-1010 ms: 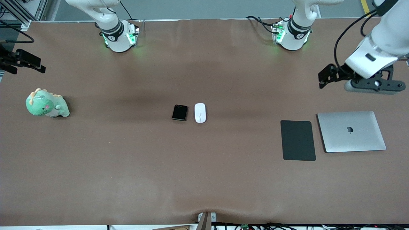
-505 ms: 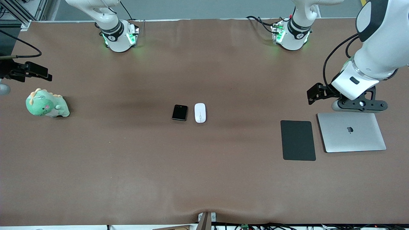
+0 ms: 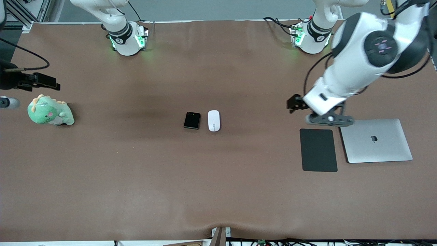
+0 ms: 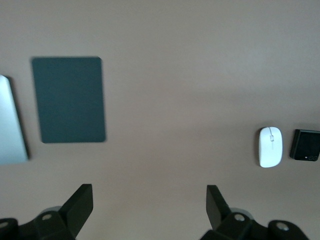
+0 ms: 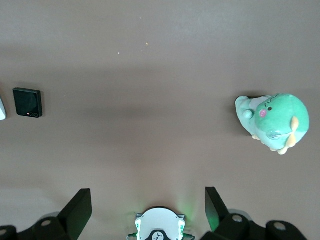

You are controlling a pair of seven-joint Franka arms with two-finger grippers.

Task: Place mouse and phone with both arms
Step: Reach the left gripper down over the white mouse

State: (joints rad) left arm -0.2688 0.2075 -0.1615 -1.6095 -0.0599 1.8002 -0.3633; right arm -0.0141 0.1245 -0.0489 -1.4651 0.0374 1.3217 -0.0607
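We see the mouse [image 3: 213, 120] and the phone [image 3: 192, 120] lying flat just beside each other near the middle of the bench [image 3: 218, 191], the phone on the side toward the right arm's end; nothing touches them.

The left end effector [image 3: 319, 112] hangs in the air over the edge of the black pad [image 3: 318, 150] that lies farther from the front camera, beside the closed silver laptop [image 3: 376, 140]. In the left wrist view its fingers [image 4: 80, 205] stand wide apart with nothing between them.

The right end effector [image 3: 30, 82] is at the right arm's end of the bench, over the place just beside the green plush toy [image 3: 49, 111], also spread open and empty [image 5: 77, 207].

We judge that the step in hand is the approach, with no grasp yet made. Next, each arm needs to travel to the middle and descend, the left over the mouse and the right over the phone. Because the two things lie so close, the fingers must come down carefully without pushing the neighbour.
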